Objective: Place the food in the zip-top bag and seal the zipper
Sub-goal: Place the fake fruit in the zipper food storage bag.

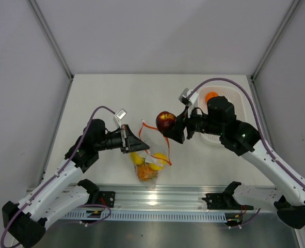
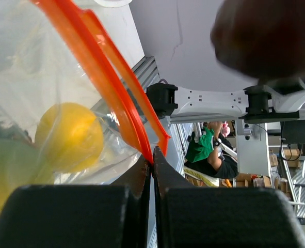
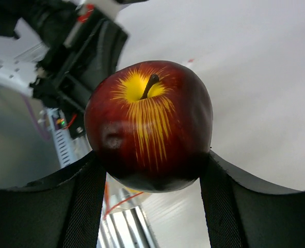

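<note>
Dark red skin, streaked yellow around a brown stem: the apple (image 1: 165,121) (image 3: 149,132) is glossy, with a dull scuff on one side. It hangs in the air above the table (image 1: 100,98), between the basket (image 1: 240,103) and the bag (image 1: 149,166), clamped between the two fingers of the right gripper (image 1: 169,125) (image 3: 152,155). Its underside shows between the finger pads in the right wrist view.

The bag is clear and crinkly, slumped on the table near the front edge. Its orange-red zipper (image 1: 161,151) (image 2: 111,88) runs up and away from it. The left gripper (image 1: 144,148) (image 2: 152,170) is closed tight on one side of the zipper, its jaws pressed together with the strip pinched at their tips. The strip's two sides stand wide apart above that pinch.

Inside the bag a yellow fruit (image 2: 69,137) shows clearly. A greenish one (image 2: 7,170) beside it is blurred by the plastic and cut off at the picture's edge. From above, the contents read only as yellow and orange lumps; how many there are cannot be told.

An orange (image 1: 211,96) sits in the white basket, which the right arm largely hides. A dark blur (image 2: 266,36) at the top right of the left wrist view is too soft to name.
</note>
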Robot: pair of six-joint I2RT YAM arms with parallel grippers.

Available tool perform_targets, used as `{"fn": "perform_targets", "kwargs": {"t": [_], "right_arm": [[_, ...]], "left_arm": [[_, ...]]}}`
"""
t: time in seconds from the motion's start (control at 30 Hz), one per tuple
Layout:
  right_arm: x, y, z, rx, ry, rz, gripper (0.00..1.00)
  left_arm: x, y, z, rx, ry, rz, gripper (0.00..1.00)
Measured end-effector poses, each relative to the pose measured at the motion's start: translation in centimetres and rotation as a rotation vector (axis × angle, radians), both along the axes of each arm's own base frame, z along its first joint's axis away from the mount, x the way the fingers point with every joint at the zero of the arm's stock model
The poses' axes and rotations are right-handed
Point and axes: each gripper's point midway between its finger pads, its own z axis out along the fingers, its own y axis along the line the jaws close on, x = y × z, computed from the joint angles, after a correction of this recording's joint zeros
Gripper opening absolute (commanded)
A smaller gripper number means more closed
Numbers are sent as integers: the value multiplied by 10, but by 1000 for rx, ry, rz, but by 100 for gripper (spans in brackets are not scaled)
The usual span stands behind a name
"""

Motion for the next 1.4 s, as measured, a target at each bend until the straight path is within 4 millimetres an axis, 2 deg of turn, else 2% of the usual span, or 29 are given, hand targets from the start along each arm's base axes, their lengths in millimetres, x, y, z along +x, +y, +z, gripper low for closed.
{"fn": "perform_targets", "kwargs": {"t": [0.2, 0.43, 0.63, 0.7, 0.73, 0.77, 0.97, 1.17, 1.3, 1.4], "right_arm": [[-42, 34, -18, -20, 68, 206, 29], [-43, 46, -53, -82, 166, 226, 33], [-37, 49, -80, -134, 228, 188, 64], [-35, 50, -87, -149, 238, 173, 71], [-35, 51, -89, -156, 241, 168, 80], [-34, 52, -90, -159, 244, 164, 99], [-34, 60, -94, -169, 232, 148, 99], [-21, 57, -93, -178, 203, 74, 99], [3, 50, -83, -172, 169, -62, 99], [33, 33, -71, -149, 154, -222, 99]], "left_arm": [[1, 0, -4, 11, 10, 4, 0], [-2, 2, -2, 9, 4, 8, 1], [-4, 5, -2, 10, -1, 19, 0], [-5, 6, -2, 12, 2, 20, 1], [-5, 6, -3, 13, 3, 20, 1], [-5, 6, -3, 13, 3, 20, 1], [-6, 7, -1, 10, -2, 21, 1], [-6, 7, -2, 11, -1, 21, 0], [-6, 7, -2, 11, -1, 21, 0], [-6, 7, -2, 11, 0, 21, 0]]}}
